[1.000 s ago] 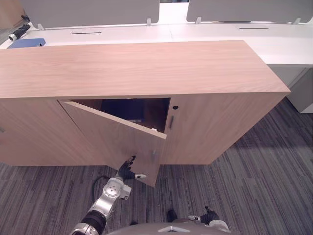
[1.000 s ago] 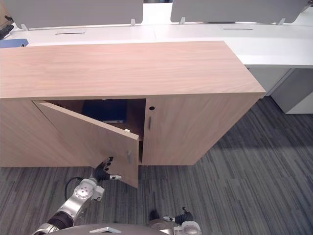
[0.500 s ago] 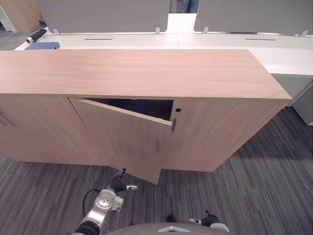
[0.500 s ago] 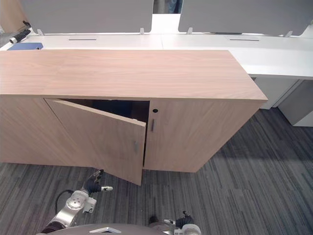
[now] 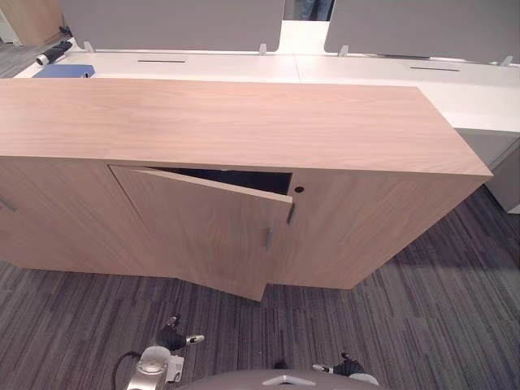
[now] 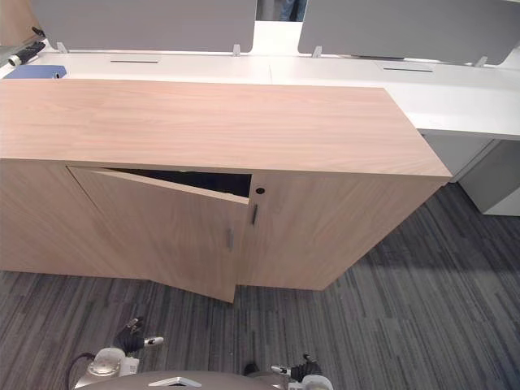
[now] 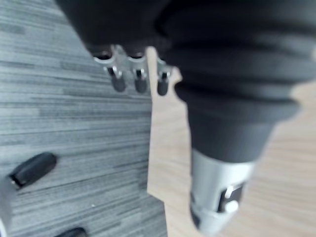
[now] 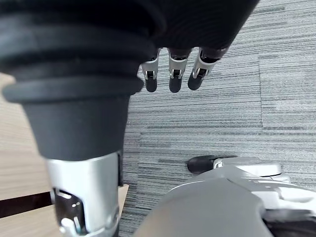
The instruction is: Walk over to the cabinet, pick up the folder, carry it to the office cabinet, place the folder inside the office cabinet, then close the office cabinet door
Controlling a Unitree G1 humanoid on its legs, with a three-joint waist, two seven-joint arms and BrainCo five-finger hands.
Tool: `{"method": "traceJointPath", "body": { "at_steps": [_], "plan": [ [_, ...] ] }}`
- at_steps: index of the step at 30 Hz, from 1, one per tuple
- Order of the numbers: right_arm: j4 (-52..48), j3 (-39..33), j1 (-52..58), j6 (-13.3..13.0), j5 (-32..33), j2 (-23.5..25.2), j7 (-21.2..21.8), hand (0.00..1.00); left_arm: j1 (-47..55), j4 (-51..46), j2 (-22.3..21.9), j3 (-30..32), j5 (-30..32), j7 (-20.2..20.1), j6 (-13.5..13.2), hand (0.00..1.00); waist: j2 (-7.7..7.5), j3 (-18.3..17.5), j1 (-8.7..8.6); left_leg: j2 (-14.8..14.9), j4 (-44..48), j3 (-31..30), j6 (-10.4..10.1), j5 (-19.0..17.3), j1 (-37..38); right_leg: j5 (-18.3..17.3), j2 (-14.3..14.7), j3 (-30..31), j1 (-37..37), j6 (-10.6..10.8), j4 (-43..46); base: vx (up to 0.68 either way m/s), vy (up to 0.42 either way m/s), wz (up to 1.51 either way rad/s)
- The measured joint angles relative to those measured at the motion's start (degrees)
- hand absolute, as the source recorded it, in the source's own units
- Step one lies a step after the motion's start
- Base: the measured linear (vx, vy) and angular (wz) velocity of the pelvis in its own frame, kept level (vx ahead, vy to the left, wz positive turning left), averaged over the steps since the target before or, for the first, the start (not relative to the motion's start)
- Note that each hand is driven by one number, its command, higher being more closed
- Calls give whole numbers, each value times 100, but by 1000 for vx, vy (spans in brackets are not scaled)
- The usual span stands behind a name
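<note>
While eye views show the flat woodgrain door [image 5: 203, 236] ajar, wrist views show left hand [image 7: 139, 79], right hand [image 8: 174, 79] fingers relaxed, empty.

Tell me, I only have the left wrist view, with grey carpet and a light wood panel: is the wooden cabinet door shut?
Observer: No. The light wood cabinet door stands ajar, with a dark gap along its top edge.
Operator: Is my left hand touching it?
Observer: No. The left hand hangs low over the grey striped carpet, apart from the door.
Operator: And the right hand?
Observer: The right hand has straight fingers and holds nothing.
</note>
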Motion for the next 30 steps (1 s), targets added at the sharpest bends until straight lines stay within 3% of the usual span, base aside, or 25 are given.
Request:
{"method": "traceJointPath", "body": {
  "at_steps": [10,15,30],
  "plan": [
    [47,-41,-163,6,169,-7,4,0,326,49,-11,789,-10,100,83,0,-91,82,238,-39,42,-167,-121,47,-204,77,28,210,-320,-69,59,-94,-38,-4],
    [39,-292,-174,7,198,49,7,0,467,49,-13,969,-5,98,127,0,-59,71,263,-79,40,-13,-251,-46,-8,90,5,370,-244,-9,104,-39,4,-16],
    [55,-727,-200,123,517,67,9,0,538,216,-169,1105,-2,96,175,0,29,88,296,-151,41,299,-227,-125,89,156,-7,701,-285,35,142,-14,-14,-12]
  ]
}}
